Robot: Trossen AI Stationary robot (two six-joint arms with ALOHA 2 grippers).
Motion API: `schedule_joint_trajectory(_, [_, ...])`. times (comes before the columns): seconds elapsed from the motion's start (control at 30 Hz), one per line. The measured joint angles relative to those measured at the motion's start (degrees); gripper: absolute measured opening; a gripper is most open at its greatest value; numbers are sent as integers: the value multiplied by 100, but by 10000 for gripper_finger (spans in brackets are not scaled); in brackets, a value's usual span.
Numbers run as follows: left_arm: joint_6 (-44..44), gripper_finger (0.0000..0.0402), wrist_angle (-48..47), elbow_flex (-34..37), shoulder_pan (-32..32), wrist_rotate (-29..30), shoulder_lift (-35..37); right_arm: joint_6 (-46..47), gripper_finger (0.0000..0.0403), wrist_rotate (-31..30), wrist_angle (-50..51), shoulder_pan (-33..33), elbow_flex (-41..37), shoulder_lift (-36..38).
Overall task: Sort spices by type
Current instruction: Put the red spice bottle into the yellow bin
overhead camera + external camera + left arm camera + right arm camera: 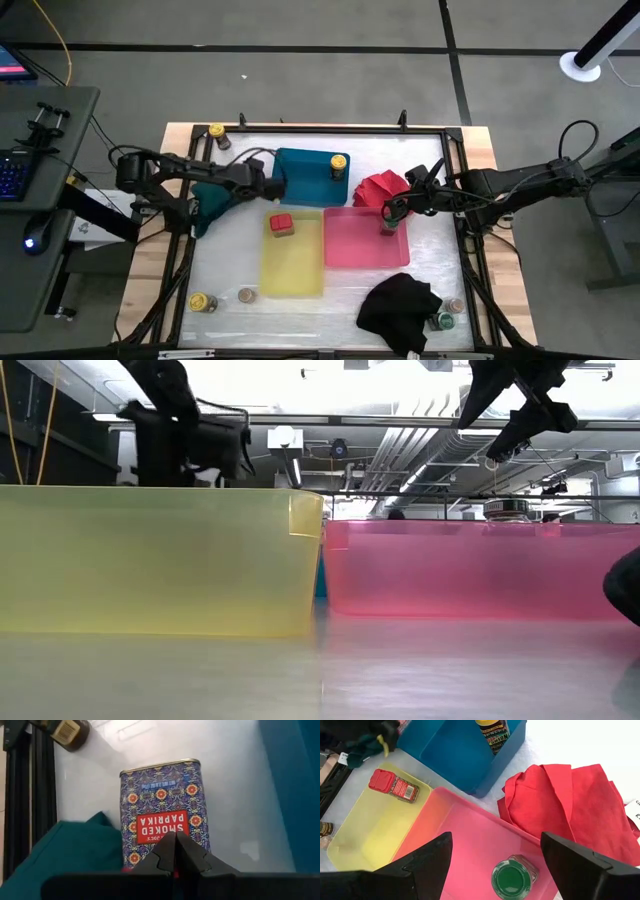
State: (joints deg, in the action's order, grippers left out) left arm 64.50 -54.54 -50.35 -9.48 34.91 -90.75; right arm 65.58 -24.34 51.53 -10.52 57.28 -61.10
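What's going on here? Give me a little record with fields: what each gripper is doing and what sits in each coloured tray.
left gripper: shut, over a smoked paprika tin beside the teal cloth
right gripper: open, above the pink tray
pink tray: green-lidded jar
yellow tray: red-lidded jar, standing upright
blue tray: yellow-lidded jar
also on table: red cloth, black cloth, loose jars near the corners

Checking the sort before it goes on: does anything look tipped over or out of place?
Not in the trays: the red-lidded jar stands upright in the yellow tray, and the green-lidded jar stands upright in the pink tray.
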Motion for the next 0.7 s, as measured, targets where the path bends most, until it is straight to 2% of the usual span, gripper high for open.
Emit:
schedule_joint_trajectory(0.3, [1126, 0, -232, -43, 1205, -478, 671, 0, 298, 0, 0, 0, 0, 0])
schedule_joint_trajectory(0.4, [1554, 0, -619, -200, 1405, -141, 1236, 15, 298, -3, 0, 0, 0, -2])
schedule_joint_trajectory(0.53, [1337, 0, -951, -374, 1153, 416, 2092, 9, 298, -68, 0, 8, 0, -1])
schedule_joint_trajectory(0.7, [417, 12, -861, -376, 164, 29, 2674, 0, 298, -70, -11, 112, 0, 0])
